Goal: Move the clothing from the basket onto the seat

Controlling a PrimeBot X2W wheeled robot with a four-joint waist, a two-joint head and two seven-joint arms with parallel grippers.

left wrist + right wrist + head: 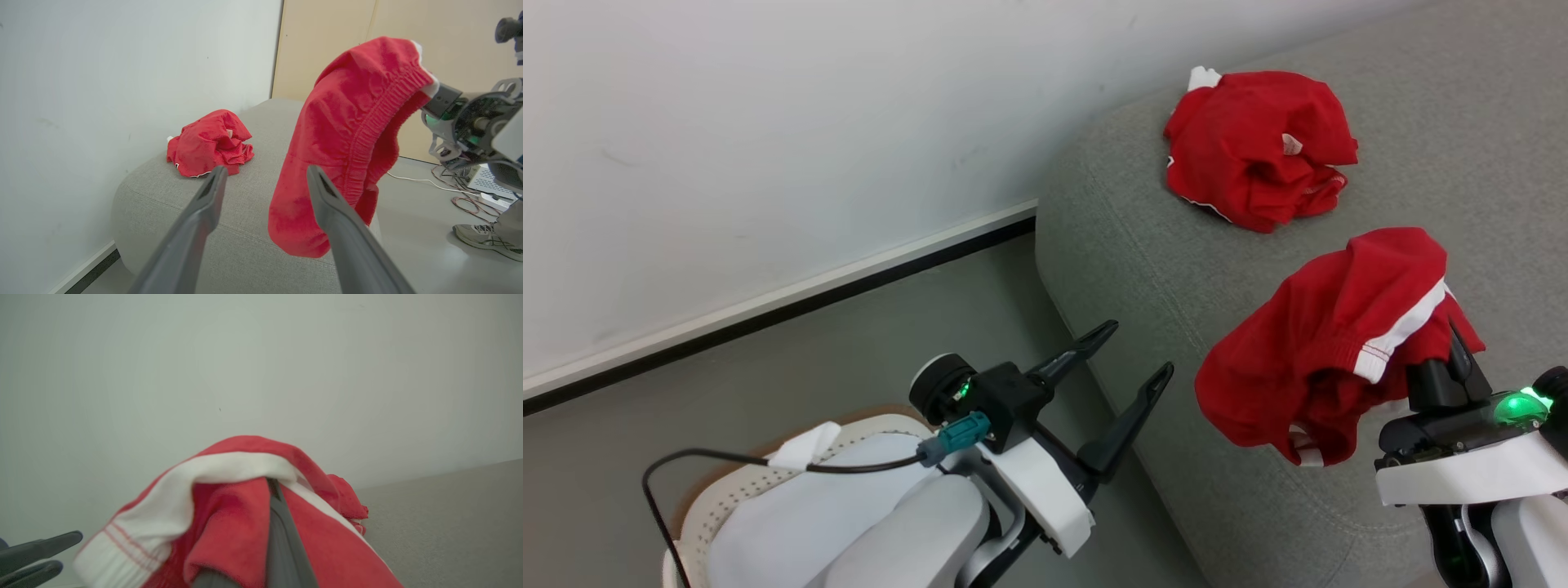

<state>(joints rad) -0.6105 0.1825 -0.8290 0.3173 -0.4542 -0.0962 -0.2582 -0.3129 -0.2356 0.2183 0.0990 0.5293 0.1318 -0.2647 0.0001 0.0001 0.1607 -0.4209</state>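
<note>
- Bright red fabric garment with white stripe trim (1331, 343) (347, 134) (245, 522): draped over right gripper (1447, 363), hanging clear above front part of large light grey upholstered sofa (1143, 245) (245, 241), just beside left gripper (1140, 347) (266, 169) without touching it.
- Look of striped garment: bunched, gathered elastic band across top, white band with thin red stitch lines facing wrist camera, loose lower fold dangling.
- Second bright red crumpled garment with white edging (1258, 147) (210, 143): lying in a heap on sofa near wall, well apart from both grippers.
- Right gripper: closed on striped garment, one dark finger (282, 539) visible among folds, rest covered by cloth.
- Left gripper: spread wide, holding nothing, pointed toward sofa edge.
- Small white perforated plastic basket with brown rim (723, 494): on floor beneath left forearm, beside sofa.
</note>
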